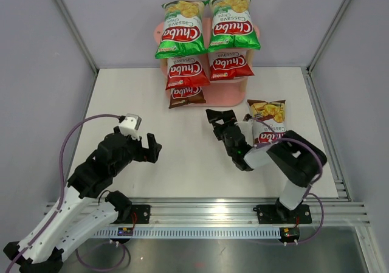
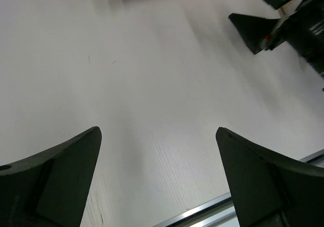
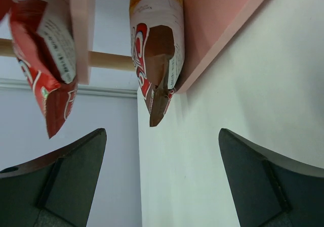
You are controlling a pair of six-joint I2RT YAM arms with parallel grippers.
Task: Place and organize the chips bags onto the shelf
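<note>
Jaws spread wide and empty, the right gripper [image 1: 220, 116] has the last brown bag [image 1: 267, 120] lying on the table [image 1: 182, 176] just off its right side, long axis pointing away, well apart from the equally open left gripper [image 1: 150, 146], with the shelf [image 1: 231, 93] and a brown bag on its bottom board dead ahead.

The right arm [image 1: 290, 157] covers the loose brown bag's [image 1: 268, 112] lower end.

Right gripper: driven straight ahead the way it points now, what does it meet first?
The right gripper would most likely meet the brown chips bag on the shelf's bottom board first: its end overhangs the edge, nearly centred between the open jaws. Depth is hard to judge from the wrist view.
</note>
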